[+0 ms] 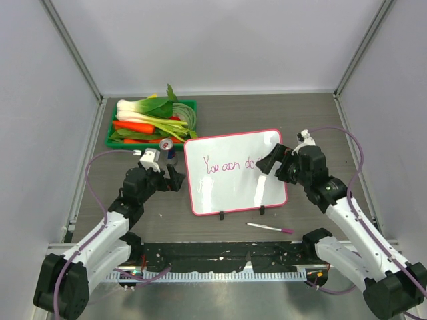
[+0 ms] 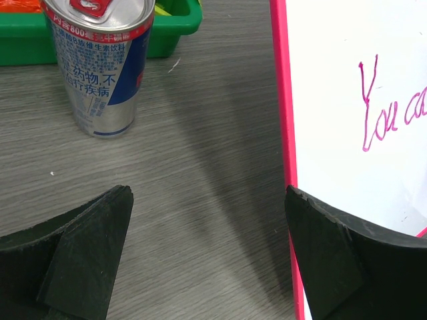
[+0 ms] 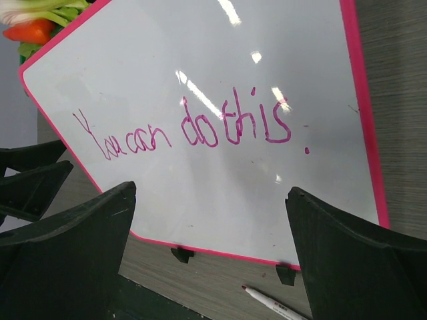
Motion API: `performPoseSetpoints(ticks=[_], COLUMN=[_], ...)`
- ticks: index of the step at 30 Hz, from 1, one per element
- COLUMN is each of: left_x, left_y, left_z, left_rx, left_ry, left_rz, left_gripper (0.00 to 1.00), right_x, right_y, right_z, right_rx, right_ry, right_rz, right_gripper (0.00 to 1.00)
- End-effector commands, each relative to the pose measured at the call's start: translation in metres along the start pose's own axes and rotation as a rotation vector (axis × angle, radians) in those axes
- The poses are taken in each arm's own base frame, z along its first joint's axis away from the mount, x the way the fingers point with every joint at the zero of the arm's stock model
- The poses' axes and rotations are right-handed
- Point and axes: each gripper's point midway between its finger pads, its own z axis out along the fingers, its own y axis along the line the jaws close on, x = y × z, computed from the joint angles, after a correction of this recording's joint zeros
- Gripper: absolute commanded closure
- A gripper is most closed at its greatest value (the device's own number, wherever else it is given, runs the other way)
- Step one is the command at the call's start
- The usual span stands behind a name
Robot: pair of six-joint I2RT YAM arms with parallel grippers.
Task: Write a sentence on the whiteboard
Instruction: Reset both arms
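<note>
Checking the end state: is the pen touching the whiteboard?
Apart. The top view shows the pen lying in front of the whiteboard, with a strip of bare table between them.

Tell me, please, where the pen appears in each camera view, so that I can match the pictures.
Top external: the pen lies on the table just in front of the whiteboard, below its right-hand foot.
Left wrist: not in view.
Right wrist: only one end of the pen shows at the bottom edge, near the board's feet.
Shared landmark: the whiteboard's pink frame, seen in all three views.
</note>
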Motion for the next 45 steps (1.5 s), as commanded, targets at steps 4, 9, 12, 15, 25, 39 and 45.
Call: performPoseSetpoints(ticks=[4, 9, 12, 15, 25, 39, 45], left_x=[-0.014, -0.014, -0.016, -0.016, -0.020, -0.056, -0.079], left_y=[0.003, 0.007, 0.010, 0.013, 0.015, 0.024, 0.017], left_z=[0.002, 0.002, 0.003, 0.003, 0.002, -0.024, -0.042], left_rx=[-0.018, -0.046, -0.063, -0.090, -0.116, -0.221, -0.202], left_ry=[-0.056, -0.057, -0.058, -0.054, -0.054, -0.172, -0.272], left_rz=[-0.001, -0.010, -0.016, -0.038, -0.071, -0.094, -0.127], left_gripper=[0.00, 0.00, 0.00, 0.00, 0.00, 0.00, 0.00], right_x=[-0.027, -0.027, -0.029, -0.030, -0.039, -0.050, -0.056], right_y=[0.004, 0.002, 0.000, -0.001, -0.010, -0.013, -0.019], right_z=[-0.011, -0.014, -0.017, -0.018, -0.017, -0.012, -0.007], right_rx=[0.016, 0.018, 0.032, 0.038, 0.095, 0.105, 0.113], right_ry=[-0.106, -0.121, -0.131, -0.138, -0.178, -0.231, -0.286], right_rz=[-0.040, -0.045, -0.044, -0.044, -0.067, -0.116, -0.129], right_gripper=[0.01, 0.01, 0.01, 0.01, 0.00, 0.00, 0.01])
